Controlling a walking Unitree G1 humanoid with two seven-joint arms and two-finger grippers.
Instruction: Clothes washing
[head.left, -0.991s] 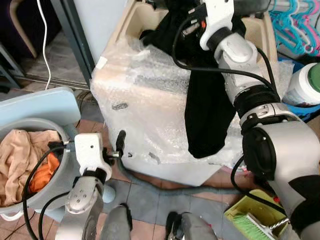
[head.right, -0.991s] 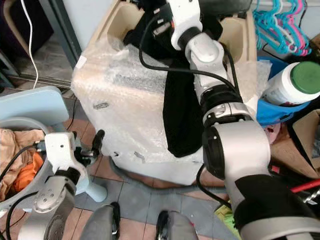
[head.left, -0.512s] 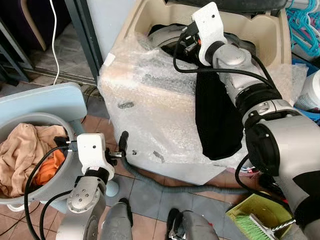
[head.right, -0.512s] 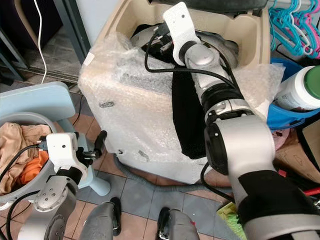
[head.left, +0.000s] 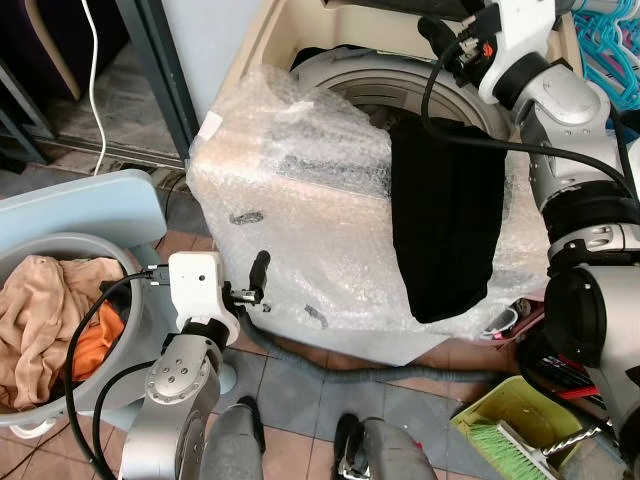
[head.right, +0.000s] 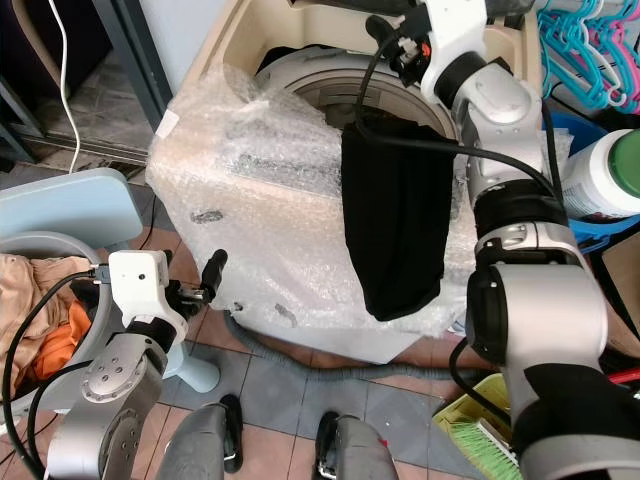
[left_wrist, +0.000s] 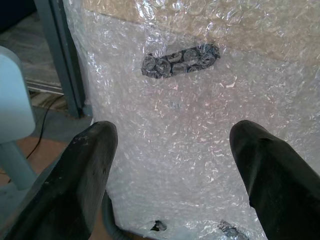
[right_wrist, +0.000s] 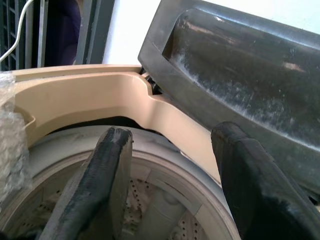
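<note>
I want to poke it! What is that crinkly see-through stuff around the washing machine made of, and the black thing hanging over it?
The clear crinkly wrap looks like plastic bubble wrap: shiny, with rows of small air pockets. The black hanging garment looks like soft matte fabric, since it droops limply over the beige washing machine's rim; which fabric is unclear.

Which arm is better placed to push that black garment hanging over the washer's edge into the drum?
The right. Its gripper is up over the drum, open, just above the black garment. The left gripper sits low beside the washer's wrapped front.
</note>
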